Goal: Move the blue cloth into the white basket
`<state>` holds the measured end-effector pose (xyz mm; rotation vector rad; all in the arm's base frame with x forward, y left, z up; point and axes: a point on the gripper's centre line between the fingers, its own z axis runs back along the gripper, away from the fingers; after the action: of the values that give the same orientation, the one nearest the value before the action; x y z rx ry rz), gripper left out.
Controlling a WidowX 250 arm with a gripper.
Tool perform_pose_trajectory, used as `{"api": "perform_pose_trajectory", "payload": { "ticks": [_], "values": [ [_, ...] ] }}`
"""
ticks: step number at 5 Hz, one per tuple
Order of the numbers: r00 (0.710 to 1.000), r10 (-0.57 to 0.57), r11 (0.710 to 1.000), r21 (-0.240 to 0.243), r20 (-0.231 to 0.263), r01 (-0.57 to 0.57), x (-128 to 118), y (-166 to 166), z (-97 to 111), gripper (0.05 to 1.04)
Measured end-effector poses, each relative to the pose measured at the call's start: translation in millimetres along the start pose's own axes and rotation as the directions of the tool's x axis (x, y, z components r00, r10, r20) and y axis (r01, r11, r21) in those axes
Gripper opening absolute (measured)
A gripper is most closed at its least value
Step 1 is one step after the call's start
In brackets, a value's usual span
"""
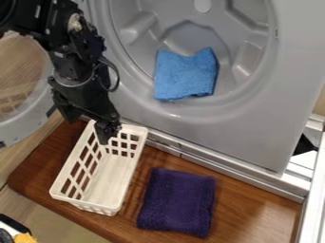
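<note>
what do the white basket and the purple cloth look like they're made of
The white basket looks like moulded plastic, smooth with a slight sheen, its grid of openings cut cleanly. The purple cloth seems a matte, textured knit or terry fabric, perhaps cotton, judging by its nubbly surface and soft folds.

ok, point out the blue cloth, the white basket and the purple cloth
Blue cloth (184, 73): camera view, middle of its upward face.
White basket (111, 182): camera view, bare inside floor.
Purple cloth (177, 201): camera view, middle of its top.
</note>
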<state>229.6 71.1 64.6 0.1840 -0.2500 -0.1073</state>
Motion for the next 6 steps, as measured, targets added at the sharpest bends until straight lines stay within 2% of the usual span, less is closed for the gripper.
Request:
{"api": "perform_pose_trajectory", "payload": {
  "ticks": [1,3,4,5,6],
  "values": [
    [1.000,0.003,1.000,-0.007,-0.017,-0.003,-2,-2,-4,1.000],
    [0.998,-0.005,1.000,-0.007,0.062,0.005,49,-12,-14,1.000],
    [0.993,-0.005,1.000,-0.024,0.122,0.008,84,-16,-19,1.000],
    [0.989,0.011,1.000,-0.023,0.150,-0.008,110,-18,-29,1.000],
    [0.985,0.037,0.998,-0.060,0.168,-0.027,135,-21,-41,1.000]
  ]
}}
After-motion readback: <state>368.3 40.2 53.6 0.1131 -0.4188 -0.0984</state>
